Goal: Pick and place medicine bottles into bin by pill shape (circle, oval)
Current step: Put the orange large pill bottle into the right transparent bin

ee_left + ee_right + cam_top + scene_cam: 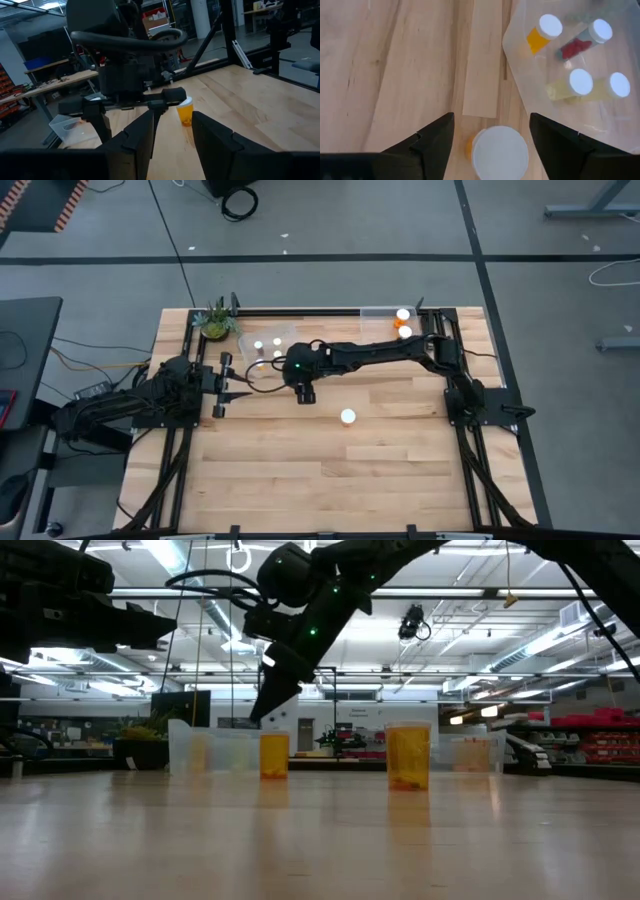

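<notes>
My right gripper (491,122) is open and points down over an orange bottle with a white cap (499,152). The bottle stands upright on the table between and below the fingers, untouched; in the low view (274,755) the fingertips hang just above it. Another orange bottle (347,417) stands alone on the table, nearer the front. A clear bin (600,120) at the back left holds several capped bottles (581,81). A second clear bin (380,312) at the back right holds two bottles (404,330). My left gripper (172,125) is open and empty at the table's left side (222,385).
A small green plant (215,323) stands at the back left corner beside the left bin. Black frame rails run along the table's left and right sides. The wooden top is bare toward the front edge (330,480).
</notes>
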`<action>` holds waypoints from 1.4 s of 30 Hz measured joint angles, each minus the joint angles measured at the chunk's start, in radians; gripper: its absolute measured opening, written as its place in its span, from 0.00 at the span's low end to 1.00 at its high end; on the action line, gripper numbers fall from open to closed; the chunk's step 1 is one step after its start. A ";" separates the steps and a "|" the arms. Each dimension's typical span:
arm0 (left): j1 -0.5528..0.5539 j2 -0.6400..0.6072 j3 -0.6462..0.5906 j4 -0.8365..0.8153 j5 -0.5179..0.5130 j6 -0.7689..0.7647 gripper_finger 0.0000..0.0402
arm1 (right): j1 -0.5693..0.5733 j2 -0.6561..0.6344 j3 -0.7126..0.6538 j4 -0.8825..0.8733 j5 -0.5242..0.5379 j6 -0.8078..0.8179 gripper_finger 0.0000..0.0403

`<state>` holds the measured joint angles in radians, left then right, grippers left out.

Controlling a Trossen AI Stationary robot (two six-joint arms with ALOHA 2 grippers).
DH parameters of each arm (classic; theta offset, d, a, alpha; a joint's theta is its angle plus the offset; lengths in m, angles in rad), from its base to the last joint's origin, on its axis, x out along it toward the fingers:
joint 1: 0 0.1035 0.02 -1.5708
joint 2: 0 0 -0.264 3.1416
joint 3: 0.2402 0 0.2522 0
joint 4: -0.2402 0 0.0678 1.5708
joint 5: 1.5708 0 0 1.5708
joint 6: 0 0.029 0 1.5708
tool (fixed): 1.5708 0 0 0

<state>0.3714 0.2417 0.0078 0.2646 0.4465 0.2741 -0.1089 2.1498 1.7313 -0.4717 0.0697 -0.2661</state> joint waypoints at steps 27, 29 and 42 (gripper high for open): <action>0.000 0.000 0.000 0.000 0.000 -0.001 0.37 | -0.055 0.000 -0.110 0.089 -0.001 0.094 0.82; 0.000 0.000 0.000 0.000 0.000 -0.001 0.36 | -0.057 -0.001 -0.110 0.087 -0.007 0.104 0.80; 0.000 0.000 0.000 0.000 0.000 -0.001 0.35 | -0.066 -0.011 -0.110 0.049 -0.003 0.097 0.60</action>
<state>0.3717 0.2419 0.0081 0.2646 0.4464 0.2733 -0.1748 2.1384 1.6211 -0.4227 0.0668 -0.1691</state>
